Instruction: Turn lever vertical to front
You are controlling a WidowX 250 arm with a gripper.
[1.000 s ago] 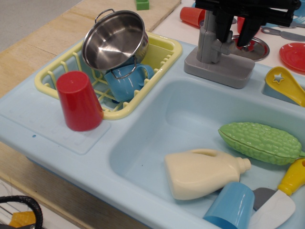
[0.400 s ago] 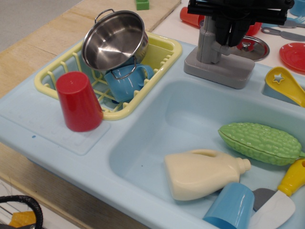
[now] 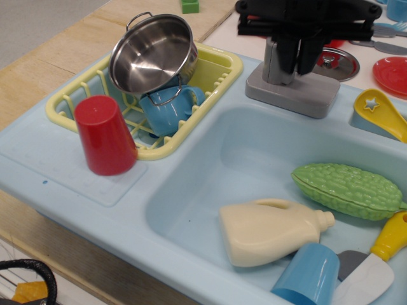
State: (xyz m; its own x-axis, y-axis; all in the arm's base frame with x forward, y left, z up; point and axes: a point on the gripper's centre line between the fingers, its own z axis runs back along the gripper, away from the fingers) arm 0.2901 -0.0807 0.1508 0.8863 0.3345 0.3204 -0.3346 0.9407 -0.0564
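At twelve o'clock of the pale blue sink unit (image 3: 76,181), on the back rim behind the basin, stands the grey faucet (image 3: 291,89) on its flat rectangular base. Directly over it hangs the black gripper (image 3: 297,54), its two dark fingers (image 3: 284,56) pointing down across the front of the upright column. The lever is somewhere behind those fingers and cannot be made out — whether the jaws are closed on it, or how wide they stand, cannot be told from this view.

At ten o'clock of the basin sits the yellow dish rack (image 3: 219,60), holding a tilted steel pot (image 3: 154,52) that leans over a blue cup (image 3: 166,108). A red cup (image 3: 104,135) stands upside down at the rack's near corner, on the drainboard.

Inside the basin, toward four o'clock, lie a green bumpy gourd (image 3: 346,189), a cream bottle (image 3: 270,230) on its side, and a blue cup (image 3: 308,274) touching the bottle's lower edge. A yellow-handled knife (image 3: 375,267) lies at the right edge. At two o'clock of the basin — in a small recess — rests a yellow scoop with a star (image 3: 378,111).
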